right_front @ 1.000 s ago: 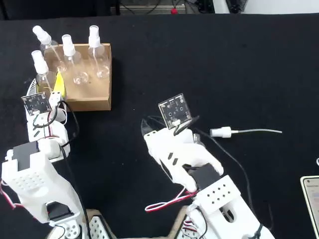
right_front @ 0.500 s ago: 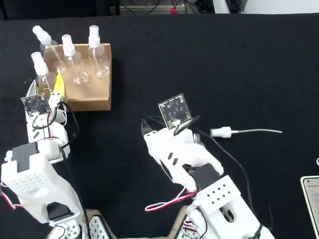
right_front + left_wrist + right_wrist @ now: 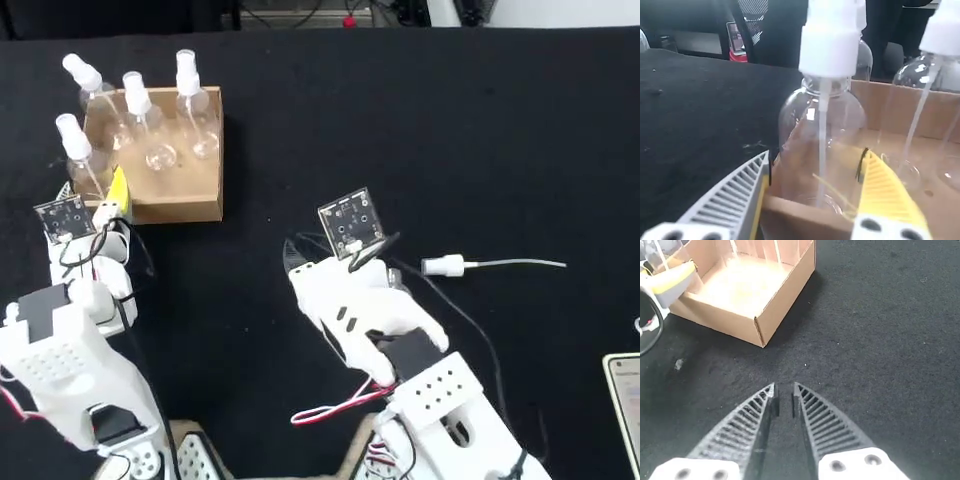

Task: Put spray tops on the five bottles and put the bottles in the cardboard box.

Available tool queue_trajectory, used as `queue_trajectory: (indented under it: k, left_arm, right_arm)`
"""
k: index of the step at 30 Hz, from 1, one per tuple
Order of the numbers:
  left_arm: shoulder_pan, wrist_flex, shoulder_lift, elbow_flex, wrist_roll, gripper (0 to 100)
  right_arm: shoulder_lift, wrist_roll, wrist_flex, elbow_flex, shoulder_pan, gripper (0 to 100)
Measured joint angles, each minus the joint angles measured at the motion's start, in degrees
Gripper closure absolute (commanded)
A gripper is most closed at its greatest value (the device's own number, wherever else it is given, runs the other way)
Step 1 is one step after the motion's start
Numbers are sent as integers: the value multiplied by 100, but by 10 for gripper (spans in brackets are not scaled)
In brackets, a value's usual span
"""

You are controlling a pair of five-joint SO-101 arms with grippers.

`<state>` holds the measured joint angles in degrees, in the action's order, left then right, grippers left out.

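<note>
Black surface (image 3: pixel 450 130), cardboard box (image 3: pixel 180 208) upper left.
Left pincer (image 3: pixel 815 159) is open around upright bottle (image 3: pixel 822 120) over the box's lower-left corner; right pincer (image 3: pixel 784 389) nearly closed, empty.

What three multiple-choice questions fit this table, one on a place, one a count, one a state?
1. Where is the loose spray top? A in the cardboard box; B on the black table; C in a gripper.
2. How many capped bottles are at the box? A two; B six; C four.
3. What does the left gripper hold? A a bottle; B nothing; C a lone top.
B, it lies on bare table; C, four white tops show; B, its open fingers flank the bottle.
</note>
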<state>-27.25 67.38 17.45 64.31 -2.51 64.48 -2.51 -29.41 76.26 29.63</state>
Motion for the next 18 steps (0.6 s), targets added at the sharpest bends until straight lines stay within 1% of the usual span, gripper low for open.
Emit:
queue_trajectory:
  k: [13,18]
  left_arm:
    - [105,0,0,-26,-9,724]
    - [114,-9,-396,26,-18,724]
  right_arm:
    - [0,0,0,0,0,953]
    - [0,0,255,141,0,953]
